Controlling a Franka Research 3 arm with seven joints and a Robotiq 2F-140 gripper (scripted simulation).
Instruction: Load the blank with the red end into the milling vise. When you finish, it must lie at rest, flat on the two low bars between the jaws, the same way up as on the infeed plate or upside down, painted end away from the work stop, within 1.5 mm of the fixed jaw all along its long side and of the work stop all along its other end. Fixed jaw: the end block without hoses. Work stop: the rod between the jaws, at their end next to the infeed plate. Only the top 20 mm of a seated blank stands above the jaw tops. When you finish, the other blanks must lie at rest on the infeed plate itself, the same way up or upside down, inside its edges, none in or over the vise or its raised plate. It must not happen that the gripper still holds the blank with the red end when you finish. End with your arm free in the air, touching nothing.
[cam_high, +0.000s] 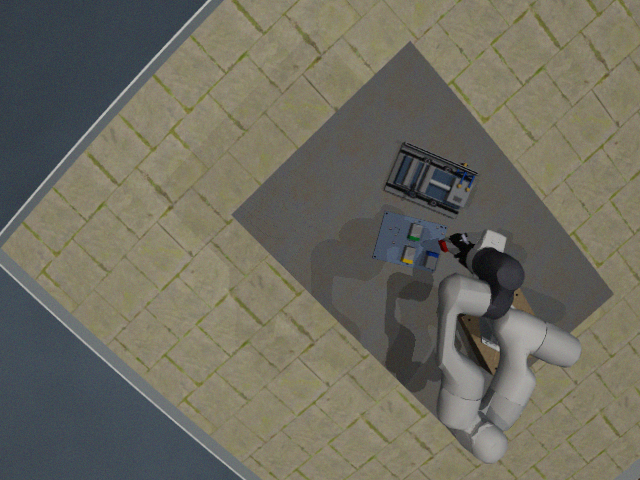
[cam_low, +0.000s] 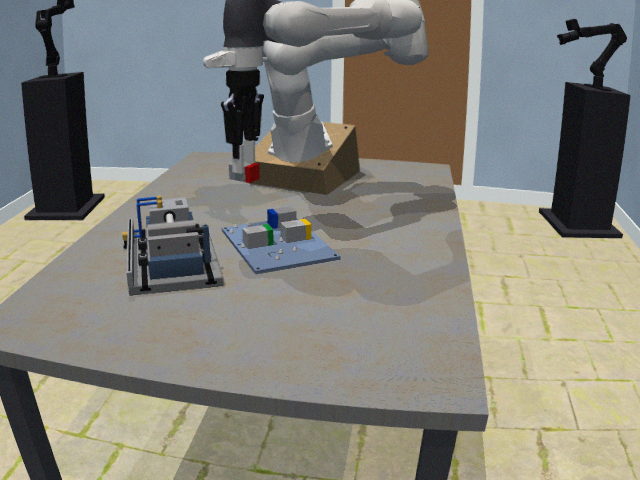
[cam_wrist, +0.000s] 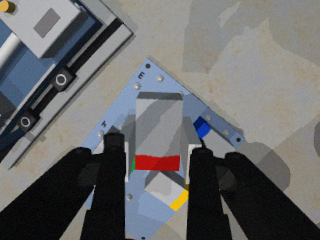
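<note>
The blank with the red end (cam_high: 443, 245) (cam_low: 252, 173) (cam_wrist: 159, 125) hangs in my gripper (cam_low: 242, 161) (cam_wrist: 158, 130), which is shut on its long sides. In the wrist view its red end faces the bottom of the picture. It is held above table level, beside the infeed plate (cam_high: 385, 242) (cam_low: 315, 254) (cam_wrist: 172, 85) on the robot's side. The vise (cam_high: 459, 195) (cam_low: 168, 210) (cam_wrist: 60, 25) stands beside the plate. Its fixed jaw (cam_low: 173, 245) is the end block without hoses. The work stop and low bars cannot be made out clearly.
On the infeed plate lie the green-ended blank (cam_high: 415, 230) (cam_low: 255, 237), the yellow-ended blank (cam_high: 408, 252) (cam_low: 293, 231) (cam_wrist: 164, 185) and the blue-ended blank (cam_high: 432, 260) (cam_low: 285, 213) (cam_wrist: 219, 143). Small pegs stand on the plate. Blue hoses (cam_low: 138, 217) rise beside the vise's hosed end block.
</note>
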